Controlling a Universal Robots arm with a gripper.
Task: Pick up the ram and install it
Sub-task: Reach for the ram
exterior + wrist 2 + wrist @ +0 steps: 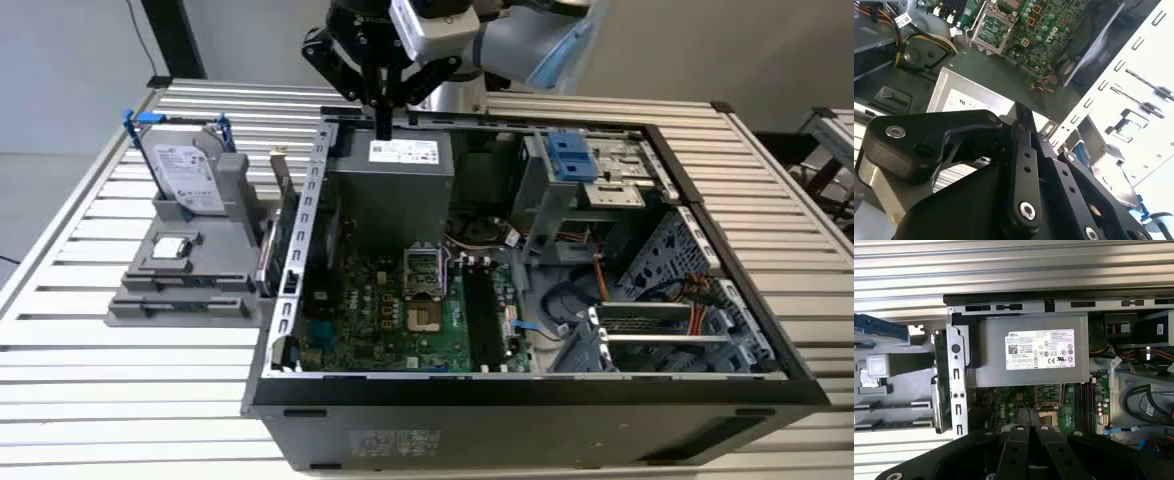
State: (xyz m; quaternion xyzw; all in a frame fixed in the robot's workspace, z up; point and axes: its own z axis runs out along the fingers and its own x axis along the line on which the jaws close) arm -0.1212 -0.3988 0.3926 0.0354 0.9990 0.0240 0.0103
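The ram (939, 385) is, as far as we can judge, the thin strips standing on edge in the two long dark slots at the front of the grey holder, at the exterior view's left. The slots (478, 320) on the motherboard look empty. The claw (384, 130) hangs over the far edge of the case, above the power supply (1029, 350), fingers together with nothing between them. For a good pick, we judge it must open before going down, take one strip at its middle, squarely across the thin side, and lift straight.
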